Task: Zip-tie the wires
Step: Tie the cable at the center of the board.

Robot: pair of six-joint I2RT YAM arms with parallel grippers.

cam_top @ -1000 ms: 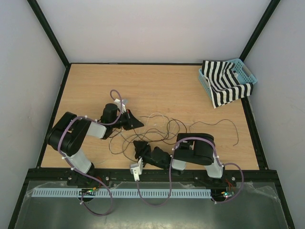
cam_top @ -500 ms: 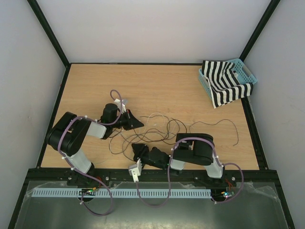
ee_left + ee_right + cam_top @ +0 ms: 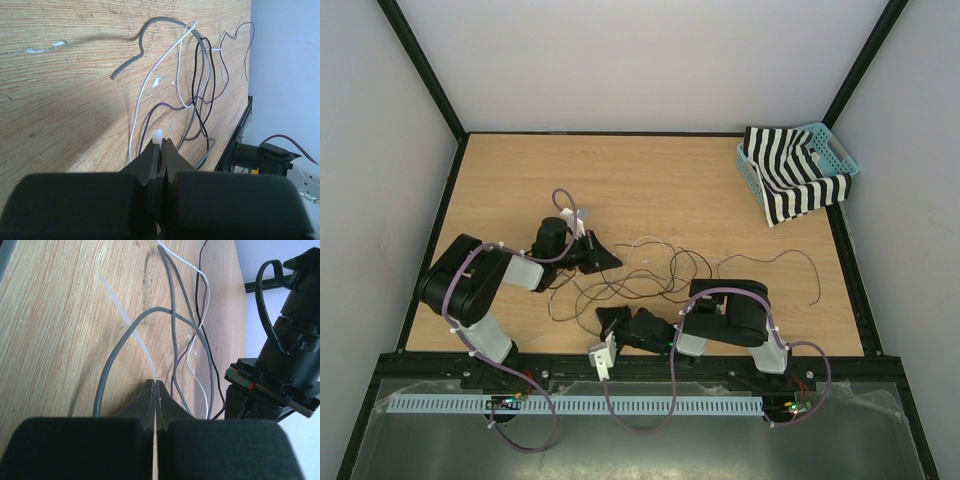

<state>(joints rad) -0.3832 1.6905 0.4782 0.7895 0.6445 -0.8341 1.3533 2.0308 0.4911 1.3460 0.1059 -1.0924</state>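
From above, my left gripper [image 3: 612, 259] lies low over the table [image 3: 650, 180], pointing right, its tips at the left side of the wires [image 3: 655, 270]. The wires sprawl in loose loops across the middle of the board, one long strand trailing toward the right edge. My right gripper [image 3: 602, 318] points left, close to the near edge, just below the tangle. The far half of the table is bare wood. A blue basket [image 3: 840, 155] with a striped cloth [image 3: 790, 180] sits in the far right corner, well apart from both arms.

Through my left wrist camera, my left gripper [image 3: 160, 145] is clenched, and a small white nub [image 3: 158, 134] pokes out between the tips. The wires [image 3: 200, 85] lie ahead and to the right: black, white, grey and purple strands crossing. Beyond them is the black rail [image 3: 243, 125] at the table's edge. To the left there is open wood.

Through my right wrist camera, my right gripper [image 3: 155, 385] is pinched tight on the near end of a pale zip tie [image 3: 127, 320], which runs away over the wood and passes under a grey loop of the wires [image 3: 172, 290]. The black bulk of my other arm [image 3: 295, 345] crowds the right side. To the left the board is free.
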